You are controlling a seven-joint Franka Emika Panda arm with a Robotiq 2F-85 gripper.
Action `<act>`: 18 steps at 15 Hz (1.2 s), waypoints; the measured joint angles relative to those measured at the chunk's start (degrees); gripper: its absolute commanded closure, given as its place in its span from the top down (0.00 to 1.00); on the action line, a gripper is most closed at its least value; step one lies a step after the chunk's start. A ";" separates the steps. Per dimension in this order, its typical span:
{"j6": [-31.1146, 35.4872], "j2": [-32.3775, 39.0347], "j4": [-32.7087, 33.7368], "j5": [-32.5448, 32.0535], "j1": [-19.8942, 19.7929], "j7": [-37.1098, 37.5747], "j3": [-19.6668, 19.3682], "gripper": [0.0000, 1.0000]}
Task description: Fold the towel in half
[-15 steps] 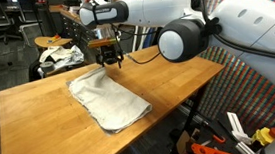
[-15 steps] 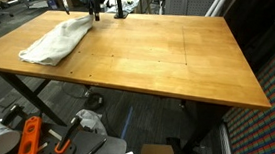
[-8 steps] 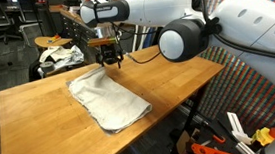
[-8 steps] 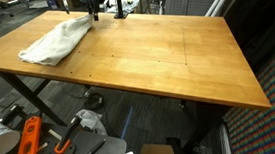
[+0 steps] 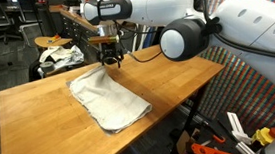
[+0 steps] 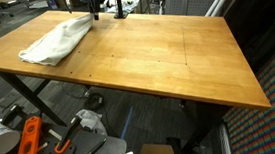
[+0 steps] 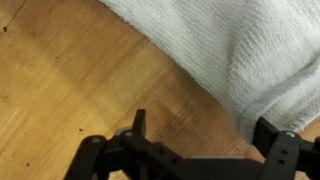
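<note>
Seeing towel [image 5: 107, 100] lying rumpled on wooden table [image 5: 29, 101], edges looking layered at near end. In an exterior view, finding it at far left part of tabletop [image 6: 55, 42]. Noting gripper [image 5: 110, 60] hanging just over towel's far edge, jaws spread wide, gripping nothing. In wrist view, catching one of the fingers [image 7: 138, 122] over bare wood, other over towel hem; contact with cloth impossible to tell. Spotting patterned cloth bundle [image 5: 58, 56] beyond table's far side, well apart from towel.
</note>
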 measured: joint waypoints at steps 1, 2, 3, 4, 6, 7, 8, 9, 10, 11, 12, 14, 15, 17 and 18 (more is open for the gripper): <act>0.72 0.00 0.06 0.01 -0.06 0.69 0.00 1.00; 1.37 0.00 0.15 0.01 -0.12 1.35 -0.04 1.00; 2.13 0.01 0.22 0.01 -0.18 1.96 -0.07 1.00; 2.92 0.01 0.24 0.01 -0.26 2.52 -0.12 1.00; 4.24 0.08 0.24 0.01 -0.44 3.60 -0.24 1.00; 4.61 0.12 0.24 0.01 -0.56 3.91 -0.28 1.00; 4.84 0.16 0.24 0.01 -0.70 3.96 -0.29 1.00; 4.86 0.16 0.24 0.01 -0.82 3.86 -0.28 1.00; 4.82 0.15 0.24 0.05 -1.00 3.07 -0.03 1.00; 4.81 0.12 0.24 0.13 -1.21 1.60 0.37 1.00; 4.81 0.03 0.24 0.26 -1.45 -0.72 0.93 1.00; 4.81 -0.29 0.26 0.28 -1.85 -6.30 2.10 1.00; 4.82 -0.53 0.26 0.28 -1.93 -9.12 2.52 1.00; 4.75 -1.15 0.24 0.28 -1.91 -14.74 3.26 1.00; 4.47 -1.51 0.13 0.28 -1.82 -17.47 3.64 1.00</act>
